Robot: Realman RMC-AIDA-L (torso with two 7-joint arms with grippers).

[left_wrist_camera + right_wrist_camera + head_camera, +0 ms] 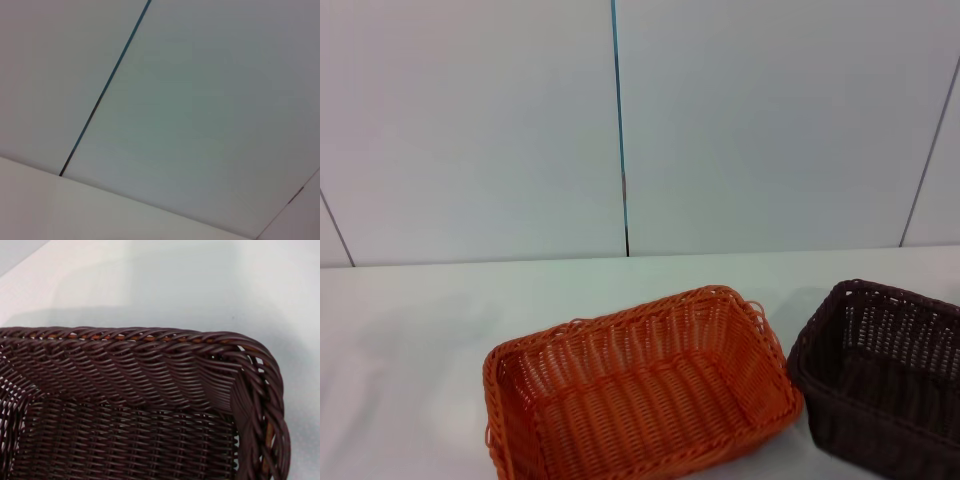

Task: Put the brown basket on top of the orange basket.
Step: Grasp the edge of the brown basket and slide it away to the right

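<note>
The orange basket (640, 395) sits empty on the white table in the lower middle of the head view, turned at a slight angle. The brown basket (885, 375) stands just to its right, cut off by the picture's edge and touching the orange one. The right wrist view looks closely down onto one corner of the brown basket (150, 405), its braided rim and empty inside. Neither gripper shows in any view. The left wrist view holds only wall and table.
The white table (420, 330) runs back to a pale panelled wall (770, 120) with a dark vertical seam (620, 130). The same wall seam (100, 95) crosses the left wrist view.
</note>
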